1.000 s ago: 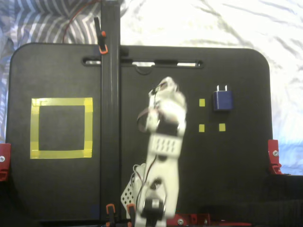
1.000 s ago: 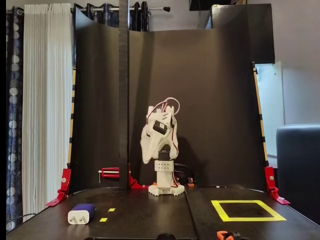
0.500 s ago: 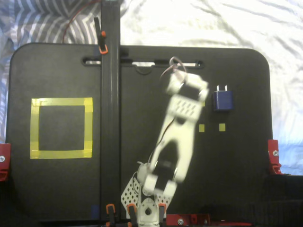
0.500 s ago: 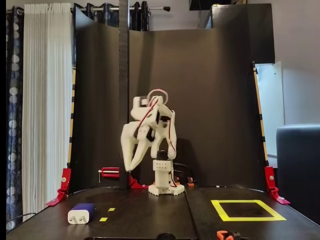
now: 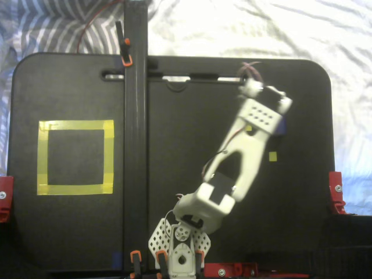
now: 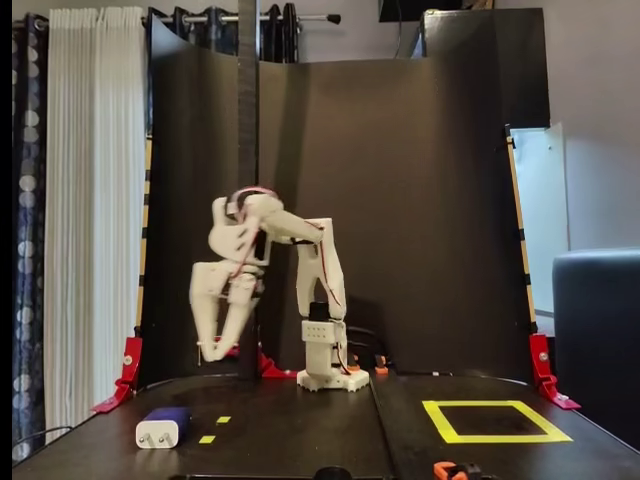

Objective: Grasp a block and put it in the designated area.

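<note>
From where I sit I have two fixed views. In the top-down one, my arm (image 5: 235,168) stretches diagonally from its base at the bottom edge toward the upper right of the black worktop (image 5: 174,133). Its wrist covers nearly all of the block (image 5: 283,128); only a sliver of dark blue shows at the wrist's right edge. One small yellow marker (image 5: 272,156) lies just below that spot.

In the front view, the block (image 6: 163,427) lies on the worktop at lower left, its white end facing the camera, with two small yellow markers (image 6: 214,430) just to its right. The fingers (image 6: 212,349) hang above it, pointing down, well clear of the surface and not touching the block. They are shut and hold nothing.

The yellow tape square (image 5: 75,157) sits at the left in the top-down view and at the lower right (image 6: 496,421) in the front view, well apart from the block. A black bar lies flat on the worktop between the square and the arm.
</note>
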